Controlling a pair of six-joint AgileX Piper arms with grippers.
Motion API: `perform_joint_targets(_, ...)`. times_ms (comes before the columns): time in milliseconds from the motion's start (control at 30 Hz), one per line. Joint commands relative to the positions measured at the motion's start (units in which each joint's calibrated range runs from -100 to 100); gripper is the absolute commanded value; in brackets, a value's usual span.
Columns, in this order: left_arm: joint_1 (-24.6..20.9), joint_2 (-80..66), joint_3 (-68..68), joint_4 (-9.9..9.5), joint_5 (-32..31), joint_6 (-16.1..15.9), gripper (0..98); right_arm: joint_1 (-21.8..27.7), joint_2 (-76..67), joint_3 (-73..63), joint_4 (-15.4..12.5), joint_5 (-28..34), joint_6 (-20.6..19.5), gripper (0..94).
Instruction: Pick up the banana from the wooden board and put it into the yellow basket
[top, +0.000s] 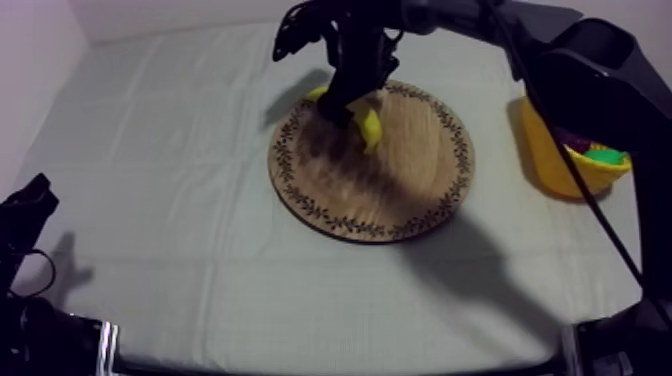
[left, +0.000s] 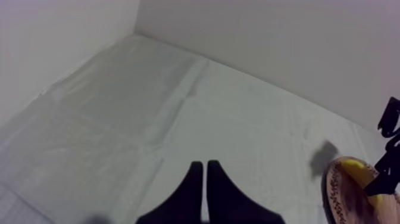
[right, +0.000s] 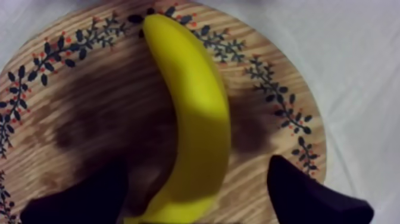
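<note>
A yellow banana (top: 368, 122) lies on the far part of the round wooden board (top: 400, 185), near its patterned rim. My right gripper (top: 345, 105) hangs just over it, arm coming in from the upper right. In the right wrist view the banana (right: 199, 113) runs between the two black fingers (right: 89, 199), which stand wide apart on either side of its near end; the gripper (right: 199, 199) is open. My left gripper (top: 25, 215) rests low at the table's left, its fingers (left: 196, 190) together as a narrow wedge. The yellow basket (top: 550, 160) stands right of the board.
The basket holds something green (top: 605, 157) and something dark beside it. Grey-white cloth (top: 170, 180) stretches bare left of the board. From the left wrist view, the board's edge (left: 333, 196), the banana (left: 356, 171) and the right arm's gripper (left: 387, 173) show far off.
</note>
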Motion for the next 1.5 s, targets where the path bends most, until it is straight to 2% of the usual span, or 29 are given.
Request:
perform_joint_targets(0,0.01,0.0,0.03,-0.02,0.0,0.01,0.1,-0.01,0.76,-0.87,-0.23,0.57,0.41,64.4)
perform_joint_targets(167,0.01,0.0,0.03,-0.02,0.0,0.01,0.1,-0.03,2.38,-2.58,-0.88,1.5,1.16,55.6)
perform_joint_targets(433,0.01,0.0,0.03,-0.02,0.0,0.01,0.1,0.03,3.71,-3.49,-1.24,1.9,1.48,28.3)
perform_joint_targets(633,0.01,0.0,0.03,-0.02,0.0,-0.01,0.1,-0.09,4.1,-4.24,-1.0,1.78,1.26,16.6)
perform_joint_targets(1000,0.01,0.0,0.03,-0.02,0.0,0.0,0.1,-0.18,-0.63,-2.8,-0.91,1.21,1.26,15.2)
perform_joint_targets(1467,0.01,0.0,0.03,-0.02,0.0,0.01,0.1,1.58,-18.23,4.24,-1.03,1.43,3.24,15.8)
